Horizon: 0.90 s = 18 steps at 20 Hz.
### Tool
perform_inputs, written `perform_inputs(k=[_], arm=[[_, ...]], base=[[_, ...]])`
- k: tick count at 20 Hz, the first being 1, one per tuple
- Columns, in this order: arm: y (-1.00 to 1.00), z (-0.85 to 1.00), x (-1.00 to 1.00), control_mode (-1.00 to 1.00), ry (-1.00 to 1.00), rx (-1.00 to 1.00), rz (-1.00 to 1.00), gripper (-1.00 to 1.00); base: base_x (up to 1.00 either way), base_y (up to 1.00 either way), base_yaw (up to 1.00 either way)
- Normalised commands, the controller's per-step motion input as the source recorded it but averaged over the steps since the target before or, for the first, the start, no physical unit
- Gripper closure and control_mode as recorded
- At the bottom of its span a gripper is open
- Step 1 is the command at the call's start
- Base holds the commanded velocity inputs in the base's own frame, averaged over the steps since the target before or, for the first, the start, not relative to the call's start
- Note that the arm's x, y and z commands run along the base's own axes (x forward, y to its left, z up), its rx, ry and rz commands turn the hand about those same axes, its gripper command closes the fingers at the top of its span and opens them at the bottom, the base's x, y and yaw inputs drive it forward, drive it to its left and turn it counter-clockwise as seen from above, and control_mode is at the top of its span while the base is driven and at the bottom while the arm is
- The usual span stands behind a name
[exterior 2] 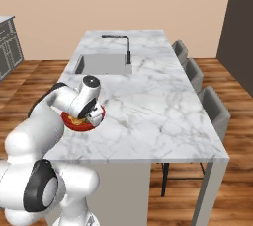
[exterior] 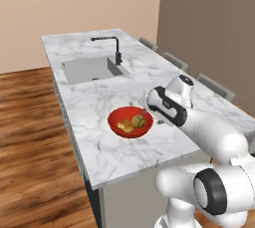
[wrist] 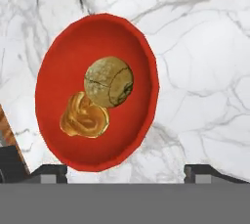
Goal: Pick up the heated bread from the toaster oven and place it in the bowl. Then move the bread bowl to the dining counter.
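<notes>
the bowl sits flat on the dining counter, this desk being the white veined island top, on the near side of the inset sink and closer to the robot's edge than to the row of chairs. inside the bowl lies the heated bread, a round olive-brown lump, touching a paler orange-yellow food piece that rests just beside it. both sit low against the red floor of the bowl, which is why neither looks ready to roll out.

the end effector hangs just by the bowl's rim on the side away from the sink, wrist angled down at it. its two fingertips show well apart at the bottom of the hand view, one on either side of the bowl's near edge, with nothing pinched between them; so the fingers are spread and empty (the bowl looks to bear its own weight on the marble). in the right base view the hand covers much of the bowl, so that view can't confirm whether any finger touches the rim.

judging from this layout, the bread is in the bowl and the bowl is on the dining counter, so the task looks at or very near its end. the spread fingers straddling the rim fit a release, with only a clean lift away left.
</notes>
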Motion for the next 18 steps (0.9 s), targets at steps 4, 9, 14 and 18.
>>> perform_inputs(k=[4, 9, 14, 18], arm=[[-0.36, 0.56, -1.00, -1.00, -0.40, 0.00, 0.07, -1.00], [-0.31, 0.47, -1.00, -1.00, -0.46, 0.00, 0.08, -1.00], [-0.09, 0.56, -1.00, -1.00, -0.46, -0.01, 0.09, -1.00], [0.23, 0.72, -0.94, -1.00, -0.61, -0.06, 0.09, -1.00]], base=[[0.00, 0.00, 0.00], [0.00, 0.00, 0.00], [0.00, 0.00, 0.00], [0.00, 0.00, 0.00]])
